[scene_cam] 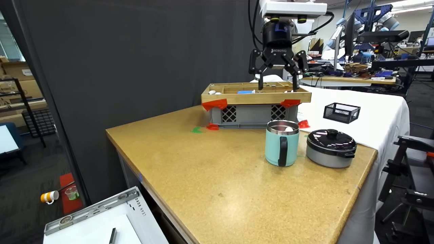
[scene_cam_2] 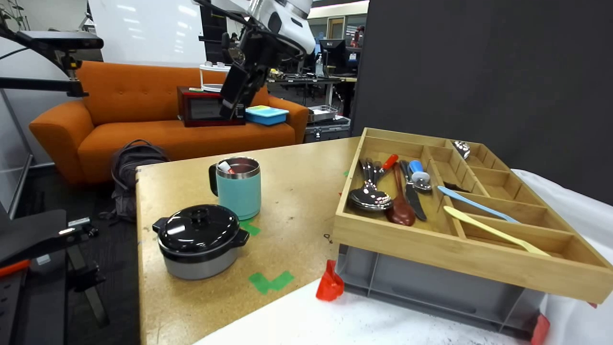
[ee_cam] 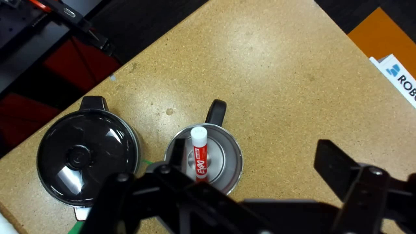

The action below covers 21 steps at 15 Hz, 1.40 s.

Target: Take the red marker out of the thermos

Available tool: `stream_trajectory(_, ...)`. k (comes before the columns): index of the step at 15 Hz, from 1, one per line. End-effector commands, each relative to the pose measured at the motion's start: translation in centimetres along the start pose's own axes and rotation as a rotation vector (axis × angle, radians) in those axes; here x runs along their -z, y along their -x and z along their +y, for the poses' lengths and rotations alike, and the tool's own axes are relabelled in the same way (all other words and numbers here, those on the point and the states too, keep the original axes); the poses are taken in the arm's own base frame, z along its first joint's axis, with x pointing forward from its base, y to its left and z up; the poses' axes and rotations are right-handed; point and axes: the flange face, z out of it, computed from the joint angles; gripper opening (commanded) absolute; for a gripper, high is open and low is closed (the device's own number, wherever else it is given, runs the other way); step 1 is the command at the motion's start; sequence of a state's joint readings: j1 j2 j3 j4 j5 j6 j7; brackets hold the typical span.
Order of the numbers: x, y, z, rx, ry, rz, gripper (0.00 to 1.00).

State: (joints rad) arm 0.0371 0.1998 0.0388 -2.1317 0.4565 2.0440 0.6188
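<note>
Leaning inside teal thermos (scene_cam_2: 241, 191), white end up: red marker (ee_cam: 200, 161), lettered EXPO, legible in wrist view only; reduced to a whitish tip (scene_cam: 289, 129) in an exterior view. Suspended above table (scene_cam: 203, 169), well above thermos: gripper (scene_cam: 277, 83), with jaws spread wide. Set just beside thermos, shown in all three views: lidded pot (scene_cam_2: 198, 247). Laid out in full sight in an exterior view: spoons (scene_cam_2: 371, 197) in wooden tray (scene_cam_2: 459, 247). Caught in an exterior view, with tray contents mostly screened by its wall: wire basket (scene_cam: 337, 115).
</note>
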Motion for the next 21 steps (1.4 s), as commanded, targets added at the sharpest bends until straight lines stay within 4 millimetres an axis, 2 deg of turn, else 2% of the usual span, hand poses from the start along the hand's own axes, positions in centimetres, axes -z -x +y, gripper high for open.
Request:
stream_trajectory(1, 0.1, 0.0, 0.0, 0.0, 0.001, -0.001, 1.0)
stream_trajectory(10, -0.8, -2.2, 2.1, 0.217, 0.13, -0.124, 1.0)
stream_trajectory(17, -2.3, -4.5, 1.4, 0.23, 0.115, -0.14, 1.0)
stream_trajectory(18, -2.5, -4.8, 1.3, 0.226, 0.117, -0.142, 0.91)
stream_trajectory(19, -2.8, -5.1, 1.2, 0.22, 0.121, -0.146, 0.74)
stream_trajectory(21, -3.3, -5.6, 1.2, 0.213, 0.125, -0.151, 0.6)
